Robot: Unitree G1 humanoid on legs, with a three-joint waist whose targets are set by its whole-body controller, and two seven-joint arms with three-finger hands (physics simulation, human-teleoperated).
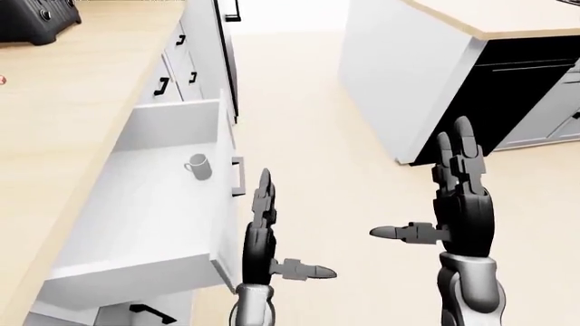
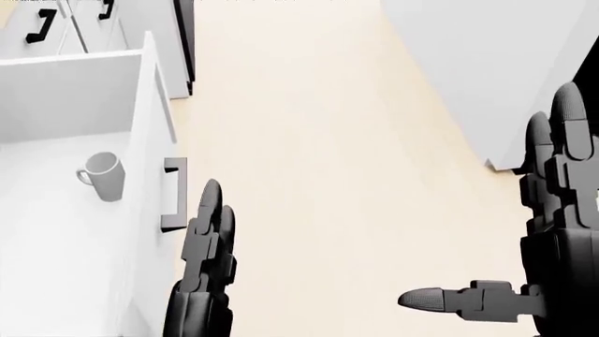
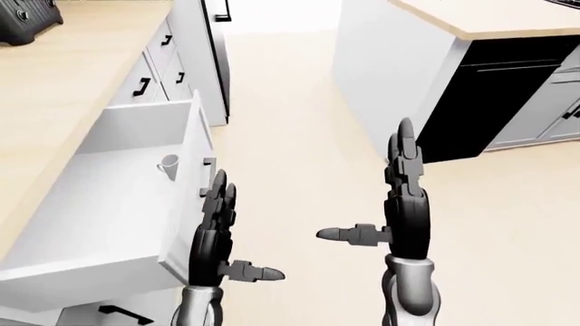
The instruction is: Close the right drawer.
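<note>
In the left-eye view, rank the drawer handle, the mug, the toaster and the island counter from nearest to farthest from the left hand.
From the left hand:
1. Drawer handle, just above the fingertips, on the open drawer's face.
2. Mug, inside the drawer, left of the handle.
3. Island counter, upper right, across the floor.
4. Toaster, top left corner on the countertop.

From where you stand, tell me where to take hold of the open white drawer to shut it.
Take the open white drawer by its front panel, at the grey bar handle, coming from the floor side with the left hand. The flat front faces that hand, so a push would probably do, I think.
</note>
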